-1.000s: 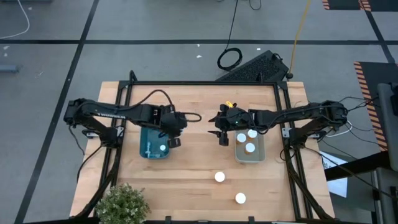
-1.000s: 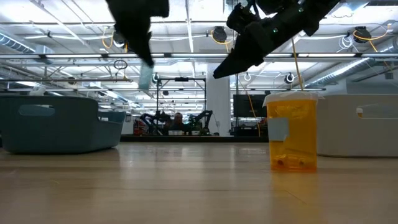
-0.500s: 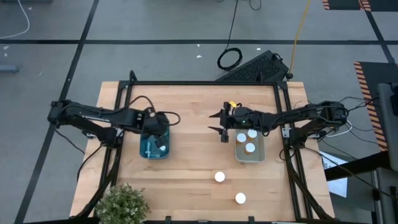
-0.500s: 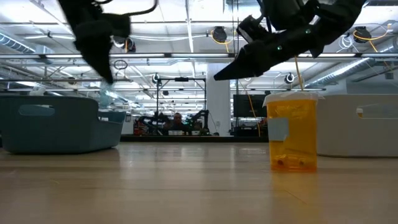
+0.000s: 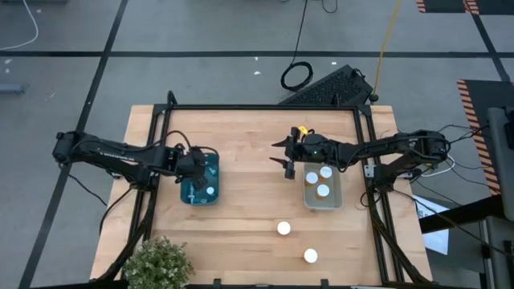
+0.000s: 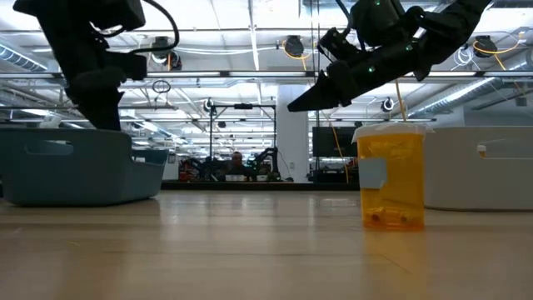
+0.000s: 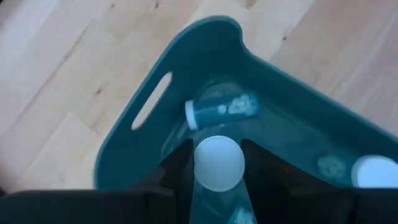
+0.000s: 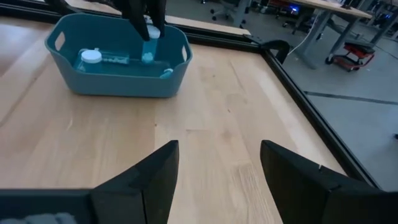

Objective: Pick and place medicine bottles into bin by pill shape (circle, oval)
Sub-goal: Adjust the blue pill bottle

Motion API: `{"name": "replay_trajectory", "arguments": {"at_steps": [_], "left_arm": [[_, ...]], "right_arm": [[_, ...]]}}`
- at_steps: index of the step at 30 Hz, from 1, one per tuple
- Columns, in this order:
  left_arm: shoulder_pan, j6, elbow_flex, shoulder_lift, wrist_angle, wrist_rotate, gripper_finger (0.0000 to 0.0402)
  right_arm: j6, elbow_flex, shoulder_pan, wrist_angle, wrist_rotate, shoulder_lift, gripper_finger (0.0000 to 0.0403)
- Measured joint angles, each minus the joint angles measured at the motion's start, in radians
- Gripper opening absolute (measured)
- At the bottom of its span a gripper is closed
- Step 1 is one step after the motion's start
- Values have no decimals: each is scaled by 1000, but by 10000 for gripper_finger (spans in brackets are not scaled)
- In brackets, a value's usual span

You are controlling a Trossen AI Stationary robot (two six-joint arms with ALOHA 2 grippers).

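My left gripper (image 5: 194, 166) is over the teal bin (image 5: 210, 163), shut on a small clear medicine bottle with a white cap (image 7: 217, 163). In the bin, another bottle (image 7: 221, 110) lies on its side, and a white cap (image 7: 373, 172) shows beside it. My right gripper (image 5: 287, 157) hangs open above bare table, just left of the white bin (image 5: 336, 200), which holds three white-capped bottles (image 5: 323, 190). Two more bottles (image 5: 283, 228) (image 5: 310, 256) stand on the table near the front. The low view shows an amber one (image 6: 391, 175). My left gripper pinches the bottle by its cap (image 7: 217, 186) between its two fingers (image 7: 177, 171). The fingers come from above, pointing down into the bin. The bottle (image 8: 151, 38) hangs upright below them, inside the bin's walls; whether its base touches the floor I cannot tell.
A potted plant (image 5: 157, 261) stands at the table's near left corner. A black metal frame (image 5: 261, 107) runs along the table's far edge and sides. Bare wood lies between the two bins.
My left gripper has carried the bottle toward the table's left edge, from the teal bin's right rim to over its middle, and has gone down into it. My right gripper has drifted a little toward the far edge, still open.
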Motion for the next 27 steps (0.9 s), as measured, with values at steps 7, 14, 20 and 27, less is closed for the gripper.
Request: {"name": "replay_trajectory", "arguments": {"at_steps": [7, 14, 20, 27], "left_arm": [[0, 9, -56, -1, 65, -17, 128], [0, -11, -86, 0, 74, -17, 157], [0, -4, -95, 0, 89, -17, 173], [0, 19, -90, 0, 90, -17, 177]], "right_arm": [[-2, 0, 0, 6, 0, 0, 219], [-3, 0, 0, 6, -1, 0, 219], [-3, 0, 0, 5, -2, 0, 219], [-4, 0, 0, 4, -3, 0, 219]]}}
